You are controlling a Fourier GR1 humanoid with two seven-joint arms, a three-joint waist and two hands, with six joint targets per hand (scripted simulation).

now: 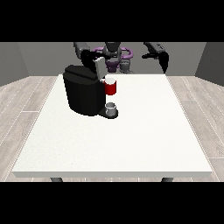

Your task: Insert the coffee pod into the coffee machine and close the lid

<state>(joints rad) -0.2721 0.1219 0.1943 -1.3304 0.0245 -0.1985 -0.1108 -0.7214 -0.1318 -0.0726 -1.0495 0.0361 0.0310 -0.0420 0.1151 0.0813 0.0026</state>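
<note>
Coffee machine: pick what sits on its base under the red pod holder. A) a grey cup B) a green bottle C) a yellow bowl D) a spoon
A: a small grey cup stands on the base of the black coffee machine, directly below the red pod holder.

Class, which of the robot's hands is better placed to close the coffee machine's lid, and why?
The right hand, at the view's left. It is by the raised lid of the coffee machine. The hand at the view's right hangs at the table's far edge, away from the machine.
</note>
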